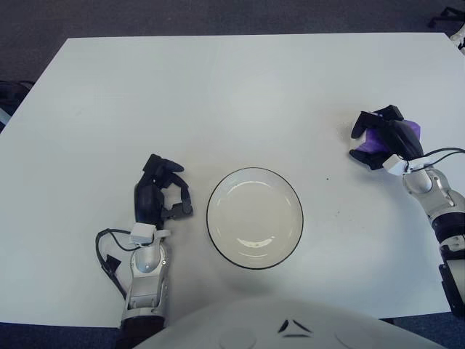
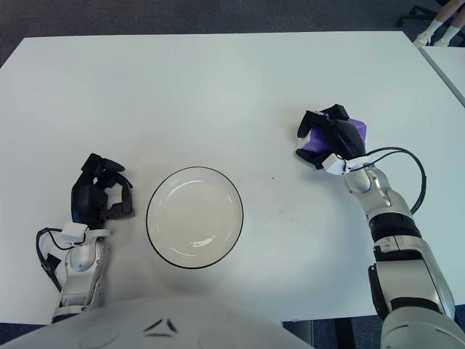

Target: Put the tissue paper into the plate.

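The tissue paper is a purple pack [image 2: 357, 131] on the white table, at the right. My right hand [image 2: 328, 135] is on top of it with the fingers curled around it, so only purple edges show at both sides of the hand. The pack is low, at table level. The plate [image 1: 255, 217] is white with a dark rim and holds nothing; it stands at the front middle, well to the left of the right hand. My left hand [image 1: 161, 193] shows just left of the plate, fingers loosely bent and holding nothing.
The white table [image 1: 218, 94] stretches far back and to both sides. A black cable [image 2: 407, 156] loops from my right wrist. Dark carpet lies beyond the table's far edge.
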{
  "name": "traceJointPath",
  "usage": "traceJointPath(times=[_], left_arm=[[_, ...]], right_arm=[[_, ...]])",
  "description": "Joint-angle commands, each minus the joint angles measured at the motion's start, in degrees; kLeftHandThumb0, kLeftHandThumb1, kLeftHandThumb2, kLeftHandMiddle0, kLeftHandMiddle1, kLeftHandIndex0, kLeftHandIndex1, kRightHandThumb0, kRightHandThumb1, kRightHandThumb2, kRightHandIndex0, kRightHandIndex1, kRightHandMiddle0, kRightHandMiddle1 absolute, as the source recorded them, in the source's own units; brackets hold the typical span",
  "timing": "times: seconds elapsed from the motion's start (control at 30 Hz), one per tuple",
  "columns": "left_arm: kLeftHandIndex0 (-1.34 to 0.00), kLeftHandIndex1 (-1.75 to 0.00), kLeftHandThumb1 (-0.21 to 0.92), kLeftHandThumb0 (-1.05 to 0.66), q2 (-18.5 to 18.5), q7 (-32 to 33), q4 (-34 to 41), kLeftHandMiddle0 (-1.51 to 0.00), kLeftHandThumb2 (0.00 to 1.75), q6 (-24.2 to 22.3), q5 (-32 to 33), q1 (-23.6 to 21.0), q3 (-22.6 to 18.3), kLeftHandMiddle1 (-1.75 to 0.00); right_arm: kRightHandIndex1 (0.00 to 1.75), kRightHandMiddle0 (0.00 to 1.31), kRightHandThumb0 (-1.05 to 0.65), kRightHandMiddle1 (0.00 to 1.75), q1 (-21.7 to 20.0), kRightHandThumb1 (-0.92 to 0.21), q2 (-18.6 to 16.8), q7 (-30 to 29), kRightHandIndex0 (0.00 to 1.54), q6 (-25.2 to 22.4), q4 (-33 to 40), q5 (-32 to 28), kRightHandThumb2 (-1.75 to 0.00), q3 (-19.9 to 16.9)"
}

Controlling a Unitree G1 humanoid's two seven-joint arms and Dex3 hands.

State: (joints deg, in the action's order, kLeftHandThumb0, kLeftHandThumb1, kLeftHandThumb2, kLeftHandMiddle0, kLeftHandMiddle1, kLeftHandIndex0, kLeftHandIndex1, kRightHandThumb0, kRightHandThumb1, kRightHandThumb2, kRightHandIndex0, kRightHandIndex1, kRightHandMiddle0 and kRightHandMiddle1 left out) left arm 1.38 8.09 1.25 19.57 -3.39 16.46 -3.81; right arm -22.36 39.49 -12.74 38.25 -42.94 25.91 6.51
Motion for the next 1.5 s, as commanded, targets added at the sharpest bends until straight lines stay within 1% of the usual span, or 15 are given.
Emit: traceJointPath(times=[0.0, 0.07, 0.2, 0.4, 0.5, 0.63, 0.8, 0.87, 0.9, 1.0, 1.1, 1.17, 1.23, 1.3, 1.47], left_arm=[[-0.52, -1.75, 0.11, -0.01, 0.08, -0.31, -2.97, -0.78, 1.58, -1.51, -0.17, 2.99, -0.06, -1.75], [-0.52, -1.75, 0.10, -0.01, -0.03, -0.28, -2.98, -0.79, 1.58, -1.37, -0.40, 3.01, 0.01, -1.75], [-0.55, -1.75, 0.06, -0.01, -0.17, -0.45, -3.01, -0.82, 1.63, -0.98, -0.52, 3.13, 0.18, -1.75], [-0.58, -1.74, 0.03, -0.01, -0.11, -0.60, -3.26, -0.85, 1.66, -0.50, -0.12, 3.08, 0.13, -1.75], [-0.58, -1.74, 0.03, -0.01, 0.16, -0.46, -3.08, -0.84, 1.66, -0.88, 0.09, 3.01, 0.13, -1.75], [-0.54, -1.75, 0.08, -0.01, 0.23, -0.38, -3.07, -0.80, 1.60, -0.88, 0.11, 3.03, 0.11, -1.75], [-0.53, -1.75, 0.10, -0.01, 0.15, -0.36, -3.26, -0.79, 1.59, -0.84, -0.01, 2.95, 0.10, -1.75], [-0.53, -1.75, 0.09, -0.01, 0.06, -0.39, -3.28, -0.80, 1.60, -0.77, -0.16, 2.93, 0.15, -1.75], [-0.53, -1.75, 0.09, -0.01, 0.03, -0.42, -3.23, -0.80, 1.60, -0.75, -0.21, 2.94, 0.20, -1.75], [-0.54, -1.75, 0.07, -0.01, -0.03, -0.53, -3.06, -0.81, 1.62, -0.81, -0.26, 2.96, 0.29, -1.75], [-0.56, -1.75, 0.05, -0.01, -0.09, -0.59, -3.08, -0.83, 1.64, -0.82, -0.28, 2.91, 0.36, -1.75], [-0.57, -1.74, 0.03, -0.01, -0.20, -0.76, -3.43, -0.84, 1.66, -0.55, -0.15, 2.76, 0.35, -1.75], [-0.58, -1.74, 0.02, -0.01, -0.24, -0.83, -3.71, -0.85, 1.67, -0.39, -0.07, 2.61, 0.32, -1.75], [-0.60, -1.73, 0.01, -0.01, -0.25, -0.40, -4.28, -0.86, 1.68, -0.17, -0.44, 2.30, 0.19, -1.75], [-0.62, -1.72, -0.01, -0.01, -0.15, 0.52, -4.97, -0.87, 1.69, -0.19, -1.28, 1.83, 0.00, -1.75]], right_arm=[[1.75, 1.12, -0.26, 1.75, 4.17, -0.29, -2.04, 2.35, 1.42, -1.40, -0.64, 0.16, -1.42, 1.57], [1.75, 1.13, -0.26, 1.75, 5.01, -0.30, -1.93, 2.89, 1.44, -2.18, 1.60, -0.34, -1.42, 1.18], [1.75, 1.15, -0.26, 1.75, 5.22, -0.32, -2.69, 2.81, 1.47, -2.66, 2.01, -1.67, -1.42, 0.39], [1.75, 1.19, -0.23, 1.75, 6.08, -0.30, -5.07, 6.02, 1.48, -2.96, 4.54, -8.22, -1.45, -2.31], [1.75, 1.21, -0.20, 1.75, 6.35, -0.26, -6.67, 7.47, 1.48, -1.86, 5.32, -12.18, -1.50, -3.99], [1.75, 1.24, -0.17, 1.75, 6.35, -0.21, -7.90, 7.57, 1.49, -0.33, 6.11, -14.08, -1.55, -5.49], [1.75, 1.25, -0.16, 1.75, 5.24, -0.19, -9.86, 10.63, 1.49, 1.77, 6.02, -18.99, -1.57, -7.67], [1.75, 1.25, -0.15, 1.75, 3.70, -0.18, -11.02, 14.40, 1.49, 1.20, 6.18, -23.44, -1.57, -8.72], [1.75, 1.25, -0.15, 1.75, 1.95, -0.18, -12.09, 17.97, 1.49, 0.01, 6.57, -27.89, -1.58, -9.63], [1.75, 1.26, -0.14, 1.75, -0.97, -0.16, -14.36, 26.42, 1.49, -1.81, 6.70, -37.52, -1.60, -11.94], [1.75, 1.27, -0.13, 1.75, -1.43, -0.15, -15.40, 31.15, 1.50, -2.19, 6.17, -41.93, -1.62, -13.51], [1.75, 1.27, -0.13, 1.75, -2.30, -0.13, -16.52, 34.47, 1.50, -3.66, 6.56, -46.21, -1.63, -15.34], [1.75, 1.28, -0.13, 1.75, -3.00, -0.12, -17.27, 36.84, 1.50, -4.47, 6.55, -48.75, -1.64, -16.79], [1.75, 1.28, -0.12, 1.75, -4.70, -0.09, -18.87, 40.24, 1.50, -4.77, 5.81, -52.99, -1.66, -19.22], [1.75, 1.29, -0.09, 1.75, -7.04, -0.02, -20.95, 44.38, 1.49, -5.71, 5.56, -57.11, -1.72, -22.61]])
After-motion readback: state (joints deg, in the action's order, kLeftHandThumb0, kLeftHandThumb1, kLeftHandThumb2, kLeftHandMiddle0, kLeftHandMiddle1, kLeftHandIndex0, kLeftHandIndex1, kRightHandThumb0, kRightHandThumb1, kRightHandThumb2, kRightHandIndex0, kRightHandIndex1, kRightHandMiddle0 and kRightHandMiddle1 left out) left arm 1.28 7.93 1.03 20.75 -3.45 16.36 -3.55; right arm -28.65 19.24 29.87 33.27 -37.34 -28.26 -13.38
